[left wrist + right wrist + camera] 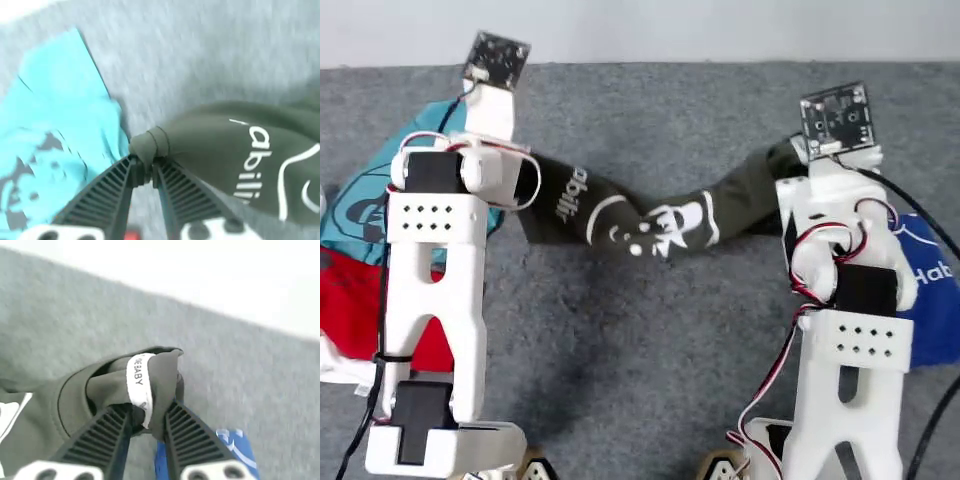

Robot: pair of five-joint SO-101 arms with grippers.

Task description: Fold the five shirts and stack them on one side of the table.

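Note:
A dark olive shirt (650,222) with white print hangs stretched between the two arms above the grey table. My left gripper (144,167) is shut on a bunched corner of this dark shirt (235,150). My right gripper (146,415) is shut on the dark shirt (100,395) at its collar, where a white label (137,385) shows. A teal shirt (370,200) lies at the table's left side, partly under the left arm, with a red shirt (360,300) beside it. A blue shirt (930,290) lies at the right edge, under the right arm.
A white cloth (338,365) lies at the left edge below the red shirt. The grey table (640,370) shows bare between the two arms. The teal shirt (55,140) lies close beside the left gripper, and the blue shirt (235,450) under the right gripper.

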